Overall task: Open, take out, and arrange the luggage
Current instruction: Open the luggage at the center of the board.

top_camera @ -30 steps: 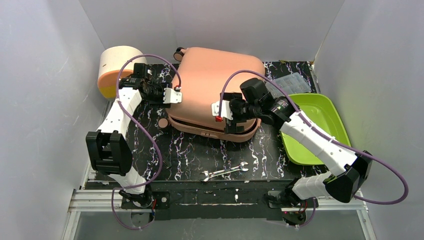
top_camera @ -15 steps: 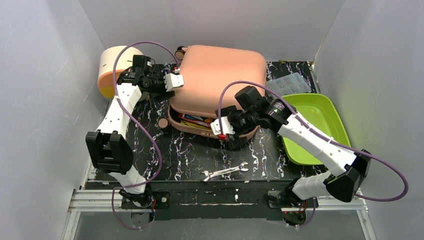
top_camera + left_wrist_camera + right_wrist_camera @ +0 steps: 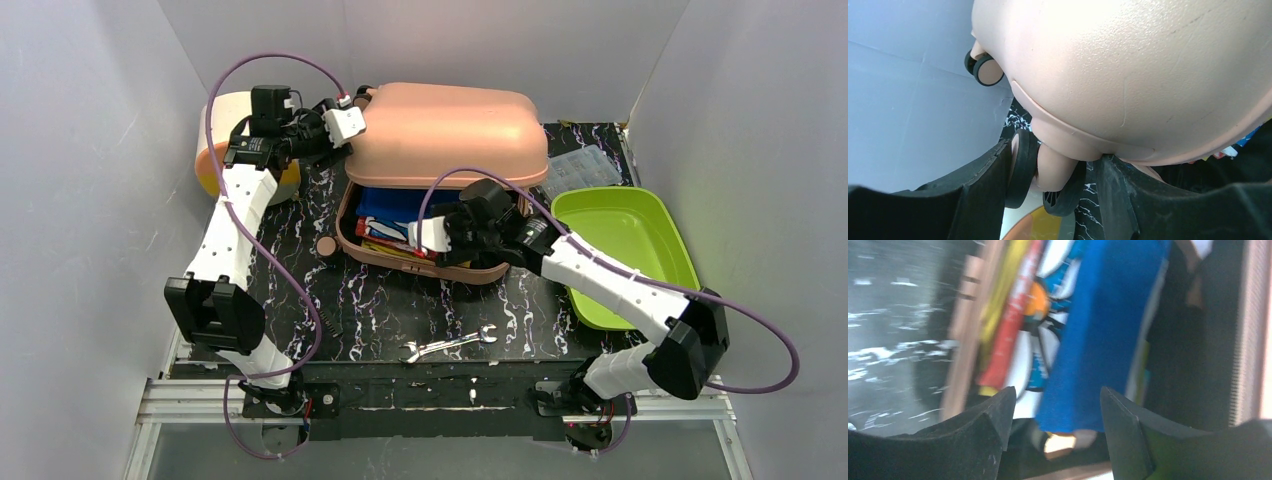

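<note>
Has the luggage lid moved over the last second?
Yes. The luggage lid swung up toward the back wall, away from the wrench, uncovering the packed items.

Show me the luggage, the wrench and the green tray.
luggage point(image 3: 445, 135), top external view, on the raised pink lid.
wrench point(image 3: 449, 343), top external view, on the middle of its shaft.
green tray point(image 3: 625, 245), top external view, on its bare floor.

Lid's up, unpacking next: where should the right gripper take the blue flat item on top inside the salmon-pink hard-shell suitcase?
Grip the blue flat item by its near end, coming down from the front with the right gripper. It lies flat on top of the stack, and its far end runs under the raised lid of the salmon-pink hard-shell suitcase, so the back is probably blocked.
</note>
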Available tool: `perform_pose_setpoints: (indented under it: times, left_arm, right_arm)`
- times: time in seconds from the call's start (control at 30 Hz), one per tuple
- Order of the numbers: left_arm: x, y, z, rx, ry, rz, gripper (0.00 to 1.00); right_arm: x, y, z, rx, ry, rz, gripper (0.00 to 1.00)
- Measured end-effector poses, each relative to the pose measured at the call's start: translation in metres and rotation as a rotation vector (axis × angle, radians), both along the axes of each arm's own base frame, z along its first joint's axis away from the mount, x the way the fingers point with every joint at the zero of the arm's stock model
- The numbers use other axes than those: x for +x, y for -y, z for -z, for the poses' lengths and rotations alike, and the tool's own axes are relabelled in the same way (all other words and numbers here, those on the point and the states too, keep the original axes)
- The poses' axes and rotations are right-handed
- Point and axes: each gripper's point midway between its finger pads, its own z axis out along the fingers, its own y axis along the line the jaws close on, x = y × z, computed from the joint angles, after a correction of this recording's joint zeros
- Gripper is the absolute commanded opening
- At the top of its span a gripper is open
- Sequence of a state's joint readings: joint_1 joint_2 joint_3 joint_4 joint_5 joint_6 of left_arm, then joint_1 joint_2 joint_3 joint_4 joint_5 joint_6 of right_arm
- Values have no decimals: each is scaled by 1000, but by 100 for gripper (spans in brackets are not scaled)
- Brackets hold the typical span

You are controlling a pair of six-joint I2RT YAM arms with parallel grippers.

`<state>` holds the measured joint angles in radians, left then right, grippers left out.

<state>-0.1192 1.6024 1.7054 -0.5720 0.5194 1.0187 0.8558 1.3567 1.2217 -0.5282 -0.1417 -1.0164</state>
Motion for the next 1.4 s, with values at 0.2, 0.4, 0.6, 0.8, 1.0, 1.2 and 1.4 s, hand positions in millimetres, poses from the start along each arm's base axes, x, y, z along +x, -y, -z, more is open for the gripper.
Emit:
perform_pose_setpoints:
  times: [0.2, 0.4, 0.6, 0.8, 1.0, 1.2, 1.4]
  left_arm:
    - [4, 2, -7, -10, 27, -6, 51]
    - [19, -8, -25, -30, 122, -90, 98]
    - [7, -20, -38, -81, 206, -187, 98]
    - [-67, -17, -18, -149, 106, -178, 98]
    - [-130, 0, 40, -166, -59, -45, 98]
    - [-164, 10, 120, -138, -279, 42, 98]
    - [-175, 29, 144, -101, -339, 123, 98]
  right_arm:
    - [64, 1, -18, 16, 224, 232, 73]
    - [95, -10, -58, 43, 312, 319, 74]
    - [135, -15, -89, 65, 344, 360, 74]
    - [220, 24, -140, 163, 447, 543, 74]
    - [276, 71, -183, 241, 556, 686, 75]
    - [290, 71, -176, 251, 566, 695, 75]
    - [294, 73, -174, 247, 581, 698, 76]
